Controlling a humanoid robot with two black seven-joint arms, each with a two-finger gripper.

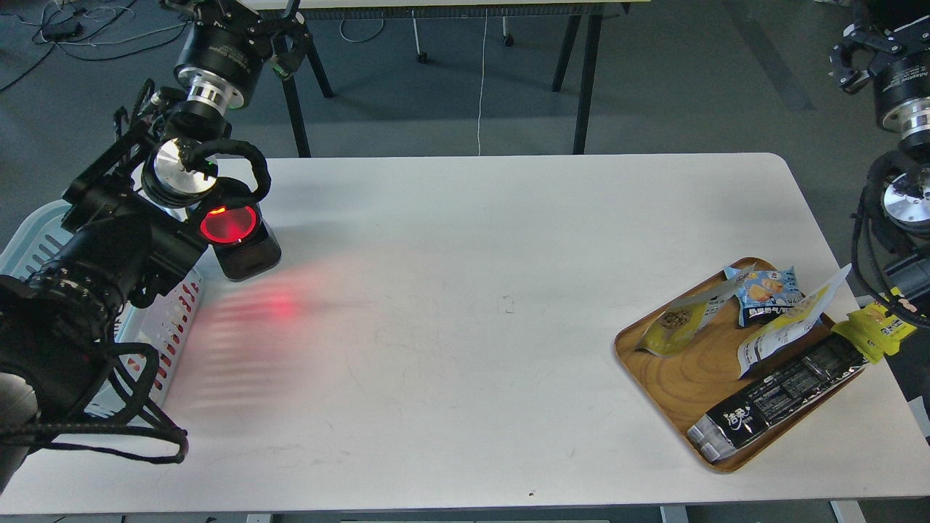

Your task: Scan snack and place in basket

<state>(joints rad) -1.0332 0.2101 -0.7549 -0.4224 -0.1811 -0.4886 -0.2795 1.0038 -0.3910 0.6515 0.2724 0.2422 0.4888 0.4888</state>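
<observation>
The snack [679,323], a small yellow-and-white pouch with a nut picture, lies at the far left of a wooden tray [672,388] on the right of the table. The light blue basket [178,319] stands at the table's left edge, mostly hidden under my left arm. My left gripper [280,40] hangs high beyond the table's far left corner, dark, with nothing seen in it. My right gripper [846,62] is at the top right, off the table and well above the tray, partly cut off by the view's edge.
A black scanner [240,243] with a glowing red window stands beside the basket and throws red light on the white table [465,254]. The tray also holds a blue packet [766,290], a long white-and-yellow pouch [788,327], a long black packet [785,392] and a yellow packet [875,330].
</observation>
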